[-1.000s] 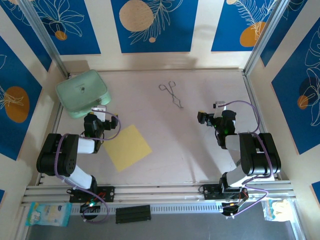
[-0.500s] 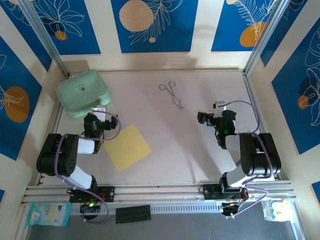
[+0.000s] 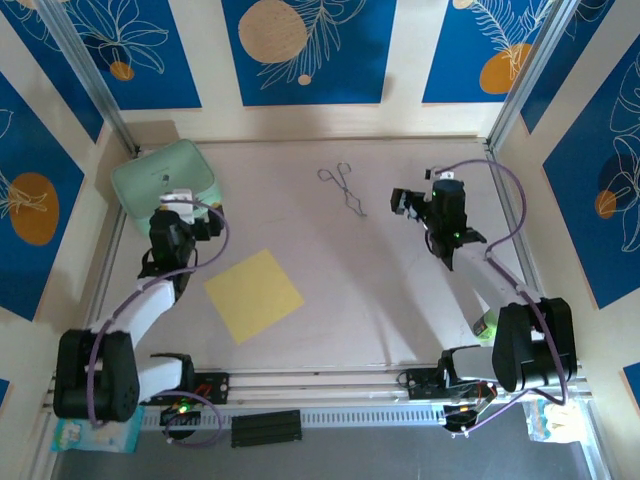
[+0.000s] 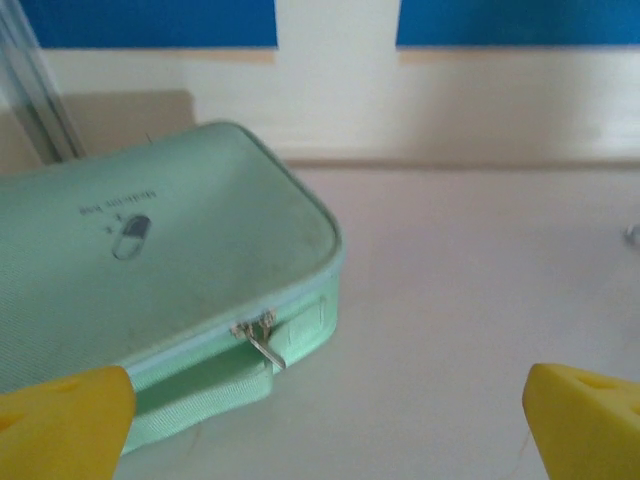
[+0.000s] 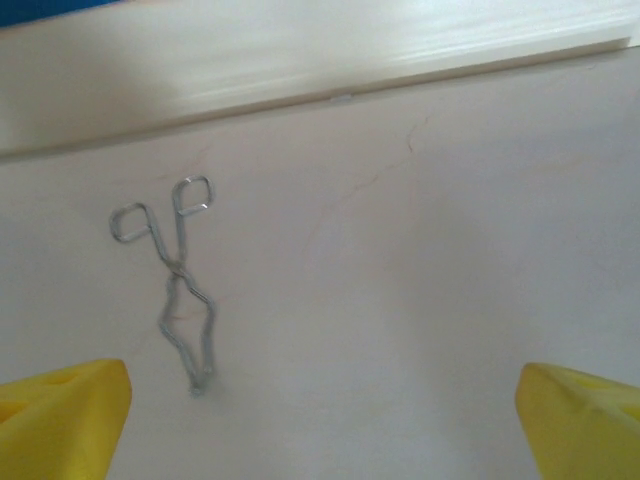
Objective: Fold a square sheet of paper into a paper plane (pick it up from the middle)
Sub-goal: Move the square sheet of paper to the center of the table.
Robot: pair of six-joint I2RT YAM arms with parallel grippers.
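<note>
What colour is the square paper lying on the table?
The square sheet of paper is plain yellow; the top external view shows it best.

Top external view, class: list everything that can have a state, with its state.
square sheet of paper: flat, unfolded, untouched.
mint-green case: closed.
metal tongs: lying flat, tips together.
left end effector: open, empty.
right end effector: open, empty.
</note>
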